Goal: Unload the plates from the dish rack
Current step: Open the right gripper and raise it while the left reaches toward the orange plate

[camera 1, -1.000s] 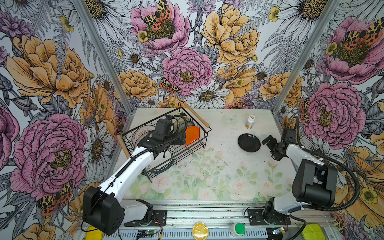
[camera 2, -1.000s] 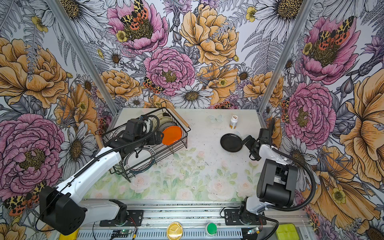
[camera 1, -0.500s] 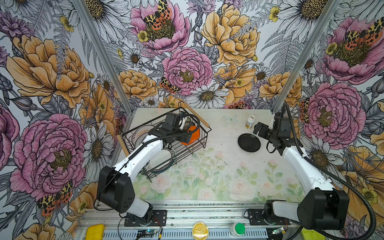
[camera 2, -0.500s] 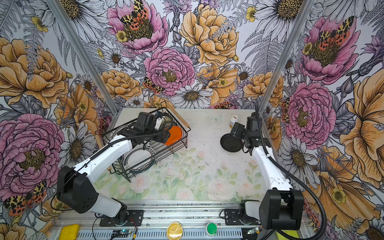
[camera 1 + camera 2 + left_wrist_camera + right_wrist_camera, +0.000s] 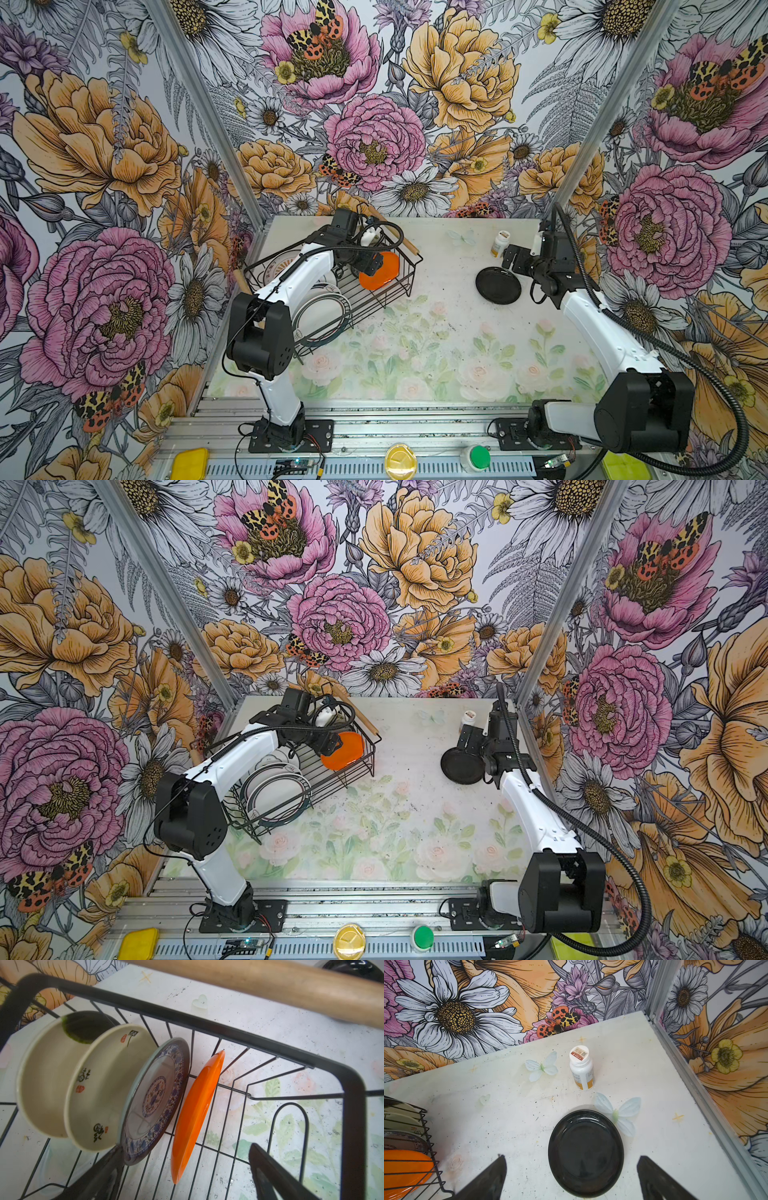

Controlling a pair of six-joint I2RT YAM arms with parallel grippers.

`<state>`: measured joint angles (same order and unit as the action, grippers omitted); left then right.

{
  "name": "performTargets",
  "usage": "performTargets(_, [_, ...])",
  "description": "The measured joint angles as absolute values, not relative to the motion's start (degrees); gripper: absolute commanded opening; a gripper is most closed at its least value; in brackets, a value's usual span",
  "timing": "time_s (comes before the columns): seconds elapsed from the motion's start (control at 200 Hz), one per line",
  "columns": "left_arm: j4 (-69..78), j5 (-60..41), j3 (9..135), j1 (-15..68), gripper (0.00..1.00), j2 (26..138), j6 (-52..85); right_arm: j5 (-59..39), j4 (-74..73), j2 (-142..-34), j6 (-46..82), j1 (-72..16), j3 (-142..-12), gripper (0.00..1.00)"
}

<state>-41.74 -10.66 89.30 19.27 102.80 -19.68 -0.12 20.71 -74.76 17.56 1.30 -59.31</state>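
The job is at an early stage. One black plate lies flat on the table at the right of both top views, well apart from the dish rack and near a white pill bottle. It looks like the only plate unloaded so far. All the others are in the rack at centre left.

The left wrist view shows four plates standing on edge in a row: two cream ones at the left, the nearer with dark characters, then a blue-patterned plate, then the orange plate. In a top view, white plates with dark rims lean at the lower end of the rack.

The left gripper reaches into the rack with its jaws wide apart, one on each side of the orange plate's lower edge and not clamped on it. That plate seems to be the next one out. The right gripper hangs above the black plate, spread and holding nothing.

The left arm covers the middle of the rack in both top views, so the plates cannot be counted. Whether the left finger touches the blue-patterned plate cannot be told. The rack's wooden handle blocks the top of the left wrist view, and the right wrist view cuts the rack off at its left edge.
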Motion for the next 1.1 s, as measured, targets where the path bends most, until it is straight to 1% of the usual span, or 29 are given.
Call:
performTargets(0.095, [-43.24, -11.14, 91.31, 19.66, 0.87, 103.88, -21.54, 0.10, 20.62, -75.24, 16.80, 1.30, -59.31, 0.99])
performTargets(0.41, [-50.24, -11.66, 98.35, 19.75, 0.67, 112.25, -26.33, 0.27, 20.29, -75.94, 15.92, 1.30, -58.94, 0.99])
performTargets(0.485, [-51.24, -11.66, 99.15, 19.75, 0.65, 113.38, -27.11, 0.27, 20.27, -75.94, 15.75, 1.30, -58.92, 0.99])
performTargets(0.565, [-52.38, -11.68, 99.81, 19.75, 0.59, 114.08, -27.92, 0.32, 20.16, -75.94, 15.51, 1.30, -58.63, 0.99])
performTargets(0.635, [-53.30, -11.68, 100.44, 19.75, 0.49, 114.43, -28.73, 0.43, 20.05, -75.94, 15.31, 1.30, -58.30, 0.99])
performTargets(0.691, [-54.02, -11.68, 101.30, 19.75, 0.45, 114.74, -28.95, 0.45, 20.05, -75.94, 15.31, 1.30, -58.22, 0.99])
performTargets(0.901, [-55.29, -11.70, 102.45, 19.62, 0.41, 115.02, -30.46, 0.45, 19.86, -75.94, 15.31, 1.30, -57.76, 0.99])
performTargets(1.101, [-55.77, -11.66, 103.09, 19.33, 0.28, 116.49, -31.44, 0.45, 19.84, -75.94, 15.31, 1.30, -57.47, 0.99])
